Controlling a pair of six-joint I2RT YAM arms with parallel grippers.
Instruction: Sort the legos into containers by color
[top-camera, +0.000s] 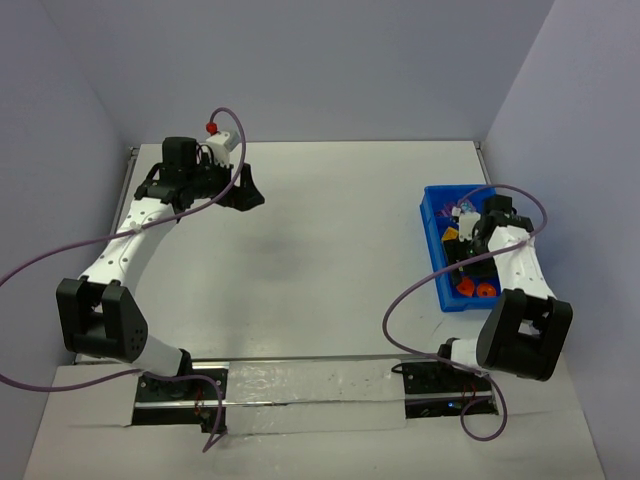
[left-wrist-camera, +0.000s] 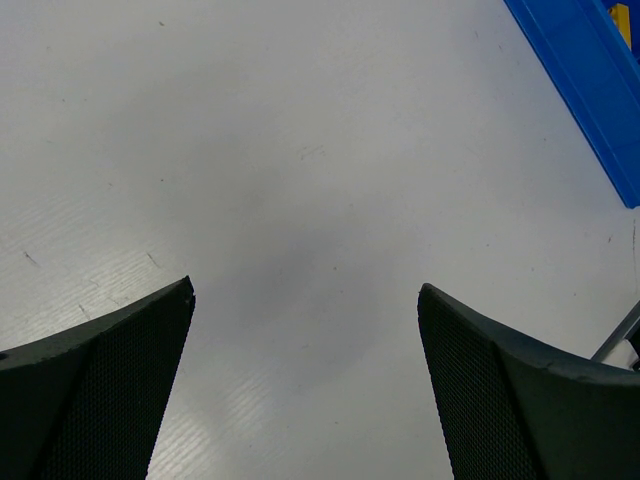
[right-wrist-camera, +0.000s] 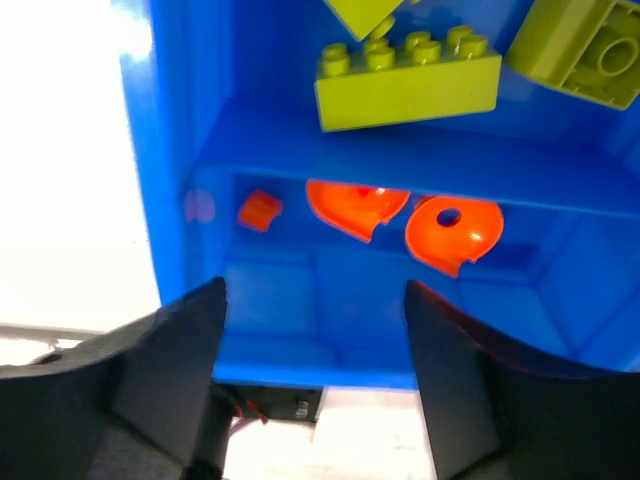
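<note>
Plainly my right claw (right-wrist-camera: 312, 300), released and empty, hangs over the tray (right-wrist-camera: 180, 120) at the right edge of the table (top-camera: 330, 250), orange pieces (right-wrist-camera: 455, 232) just ahead.

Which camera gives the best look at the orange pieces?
The right wrist view: the orange pieces lie close up in one compartment of the tray. The top view shows them only as tiny specks beside the right arm. The left wrist view catches just the tray's edge.
</note>
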